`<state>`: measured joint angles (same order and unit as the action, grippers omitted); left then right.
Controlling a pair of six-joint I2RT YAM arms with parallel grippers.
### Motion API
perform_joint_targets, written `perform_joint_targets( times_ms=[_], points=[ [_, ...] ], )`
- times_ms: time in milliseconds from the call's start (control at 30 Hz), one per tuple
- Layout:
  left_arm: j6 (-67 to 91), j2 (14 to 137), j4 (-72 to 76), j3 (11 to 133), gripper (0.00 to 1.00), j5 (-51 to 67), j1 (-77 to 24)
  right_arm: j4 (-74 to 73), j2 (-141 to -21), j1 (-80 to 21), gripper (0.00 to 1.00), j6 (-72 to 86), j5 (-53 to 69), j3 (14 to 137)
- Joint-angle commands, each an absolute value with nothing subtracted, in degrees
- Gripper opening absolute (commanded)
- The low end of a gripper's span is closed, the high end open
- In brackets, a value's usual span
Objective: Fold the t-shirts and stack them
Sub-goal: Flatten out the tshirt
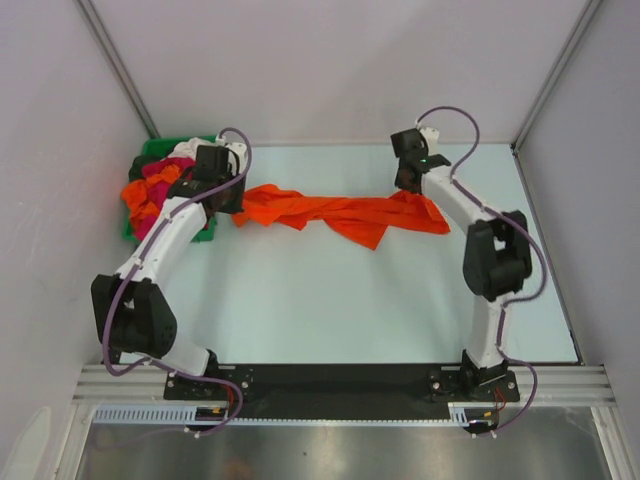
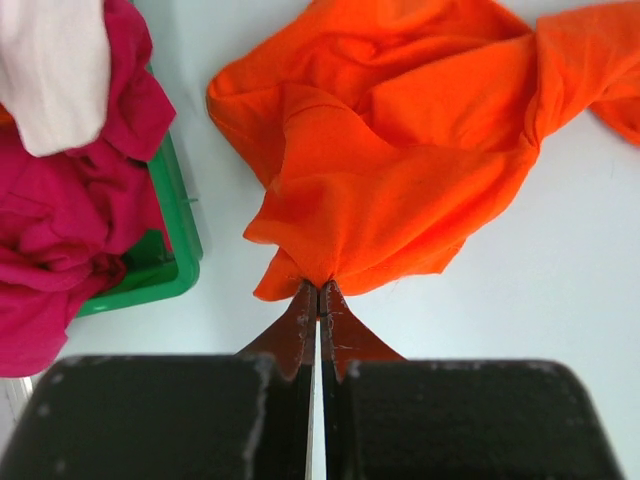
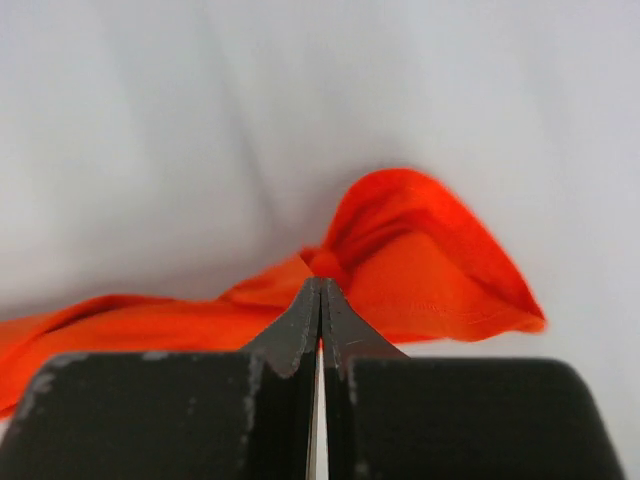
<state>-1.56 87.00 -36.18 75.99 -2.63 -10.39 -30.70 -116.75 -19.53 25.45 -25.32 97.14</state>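
A bright orange t-shirt (image 1: 340,212) lies stretched in a crumpled band across the far half of the table. My left gripper (image 2: 318,287) is shut on its left end, the cloth (image 2: 400,160) fanning out from the fingertips. At the other end my right gripper (image 3: 320,283) is shut on a bunched fold of the same orange t-shirt (image 3: 420,270). From above, the left gripper (image 1: 232,205) sits beside the bin and the right gripper (image 1: 408,185) at the far right. More t-shirts, magenta (image 2: 60,230) and white (image 2: 55,70), are heaped in the bin.
A green plastic bin (image 1: 150,150) stands at the far left corner, its rim (image 2: 180,250) close to my left gripper. Grey walls enclose the table on three sides. The arm bases are bolted to a black rail (image 1: 340,380) at the near edge.
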Motion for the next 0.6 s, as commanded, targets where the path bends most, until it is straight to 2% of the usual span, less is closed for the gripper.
perform_joint_targets(
  times_ms=[0, 300, 567],
  points=[
    [-2.5, 82.3, -35.0, 80.1, 0.0, -2.5, -10.8, -30.5, -99.1, -21.2, 0.0, 25.5, -30.4, 95.7],
    [-3.6, 78.4, -34.9, 73.5, 0.0, -1.3, -10.8, -39.1, -84.5, -27.1, 0.0, 28.8, -35.5, 83.5],
    [-5.6, 74.5, -36.1, 67.7, 0.0, -1.5, -11.0, -49.1, -80.8, -32.9, 0.0, 37.3, -36.3, 75.0]
  ],
)
